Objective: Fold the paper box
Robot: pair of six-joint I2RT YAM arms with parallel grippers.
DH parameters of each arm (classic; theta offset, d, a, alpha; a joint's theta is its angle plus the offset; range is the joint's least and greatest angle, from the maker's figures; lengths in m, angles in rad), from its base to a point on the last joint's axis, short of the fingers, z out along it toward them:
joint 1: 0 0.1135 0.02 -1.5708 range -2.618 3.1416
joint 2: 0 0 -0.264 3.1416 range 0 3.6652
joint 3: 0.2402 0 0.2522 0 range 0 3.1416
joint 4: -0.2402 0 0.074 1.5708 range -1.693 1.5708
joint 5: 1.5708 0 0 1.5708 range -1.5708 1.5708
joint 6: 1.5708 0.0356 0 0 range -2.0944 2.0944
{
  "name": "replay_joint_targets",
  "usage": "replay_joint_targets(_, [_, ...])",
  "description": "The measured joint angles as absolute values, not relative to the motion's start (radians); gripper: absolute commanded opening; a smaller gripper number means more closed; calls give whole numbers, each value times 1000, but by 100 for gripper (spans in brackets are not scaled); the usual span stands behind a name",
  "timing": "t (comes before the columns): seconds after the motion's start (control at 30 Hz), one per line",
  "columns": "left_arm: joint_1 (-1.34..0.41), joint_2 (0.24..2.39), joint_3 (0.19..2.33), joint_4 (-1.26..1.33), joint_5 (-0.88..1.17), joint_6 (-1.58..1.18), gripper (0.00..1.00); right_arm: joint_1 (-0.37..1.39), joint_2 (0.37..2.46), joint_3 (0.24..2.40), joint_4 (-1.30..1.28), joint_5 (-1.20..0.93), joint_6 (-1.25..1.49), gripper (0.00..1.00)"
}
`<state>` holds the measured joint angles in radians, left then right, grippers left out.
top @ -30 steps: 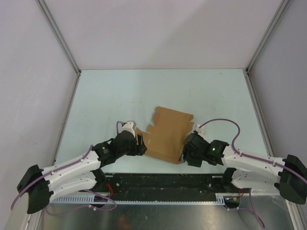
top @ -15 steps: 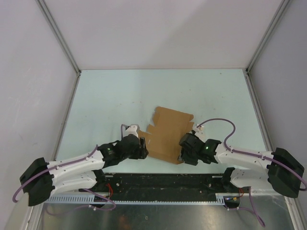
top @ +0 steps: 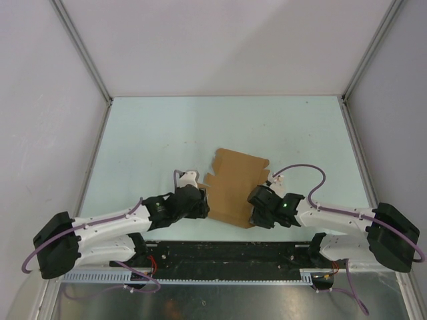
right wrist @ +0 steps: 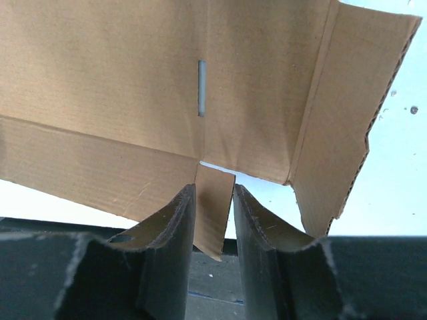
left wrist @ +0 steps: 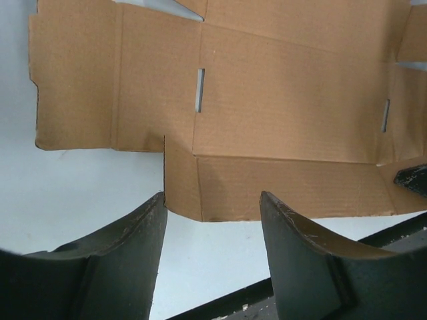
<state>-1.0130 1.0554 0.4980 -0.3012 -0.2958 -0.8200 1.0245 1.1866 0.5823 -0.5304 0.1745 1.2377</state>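
One paper box [top: 233, 187]: flat brown die-cut sheet, two slots.
Left gripper [left wrist: 212, 200]: spread wide, nothing held.
Right gripper [right wrist: 213, 190]: nearly closed astride a tab [right wrist: 215, 210]; grip unclear.

Paper box [left wrist: 287, 87] — top, right edges cropped in left wrist view.

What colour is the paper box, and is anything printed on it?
The paper box is plain brown cardboard with no print visible. The left wrist view shows it best.
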Motion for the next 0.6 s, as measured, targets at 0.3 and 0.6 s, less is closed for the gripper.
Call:
replay_joint_targets(0.3, [-1018,1093,502,-302,-311,-819,62,1024,1197,583,-530,185,1235,24])
replay_joint_targets(0.6, [-1029,1127,570,-300,-321,-789,62,1024,1193,584,-529,198,1226,22])
